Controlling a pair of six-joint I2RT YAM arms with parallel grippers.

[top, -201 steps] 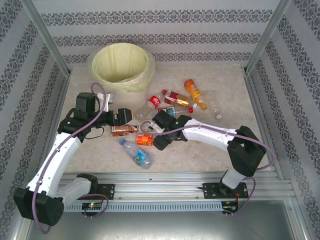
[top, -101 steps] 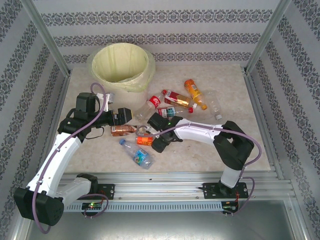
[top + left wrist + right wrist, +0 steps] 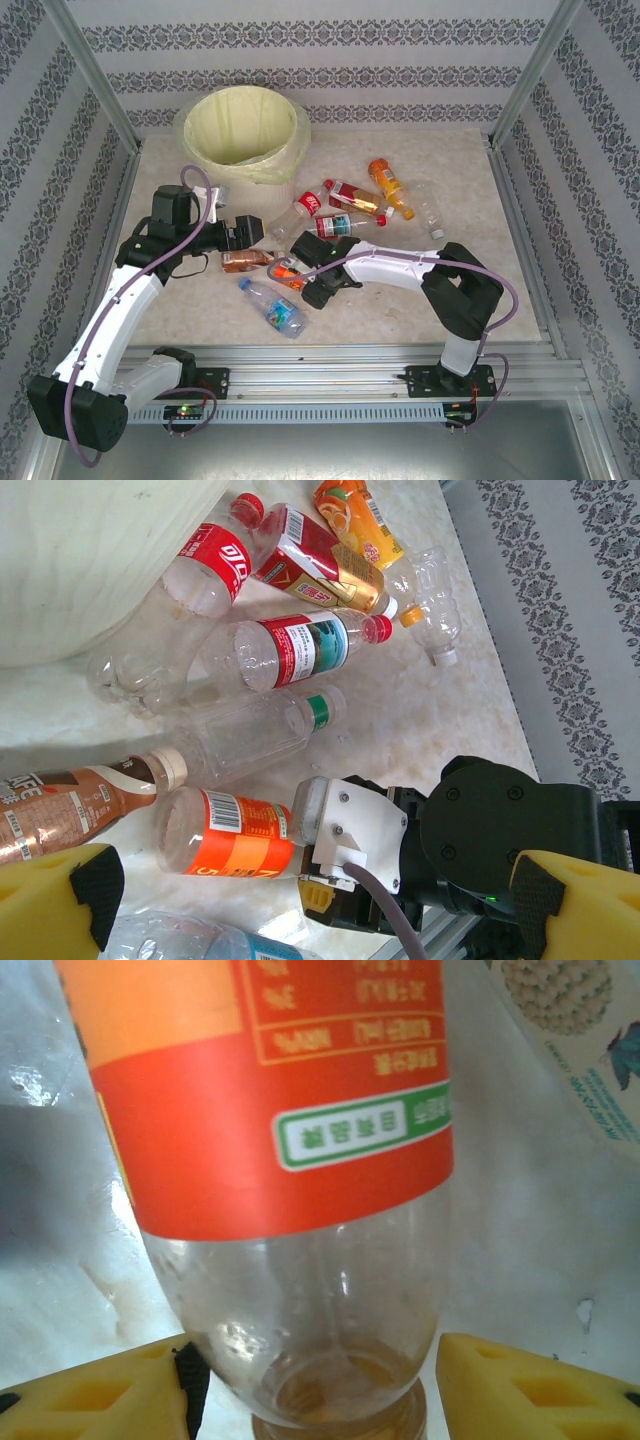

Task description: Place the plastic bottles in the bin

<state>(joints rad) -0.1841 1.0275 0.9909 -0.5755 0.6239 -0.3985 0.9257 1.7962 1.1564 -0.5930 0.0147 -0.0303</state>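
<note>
The cream bin (image 3: 243, 128) with its yellow bag stands at the back left. Several plastic bottles lie in the middle of the table. An orange-labelled bottle (image 3: 286, 269) (image 3: 300, 1110) lies between the fingers of my right gripper (image 3: 300, 272) (image 3: 310, 1390). The jaws flank its clear shoulder: the left pad (image 3: 188, 1380) touches it, the right finger (image 3: 540, 1380) stands a sliver off. My left gripper (image 3: 250, 230) (image 3: 320, 910) hovers open above the pile, holding nothing. Under it lie a brown bottle (image 3: 70, 805) and a clear green-capped bottle (image 3: 250, 730).
Further bottles: a blue-labelled one (image 3: 275, 305) near the front, a cola bottle (image 3: 305, 205), red-labelled ones (image 3: 340, 222) (image 3: 355, 197), an orange one (image 3: 388, 185) and a clear one (image 3: 428, 210). Patterned walls and metal posts (image 3: 95, 75) enclose the table.
My right gripper has lowered onto the orange-labelled bottle and its jaws have narrowed around it. The bottle has turned a little in place. The left arm has stayed still.
</note>
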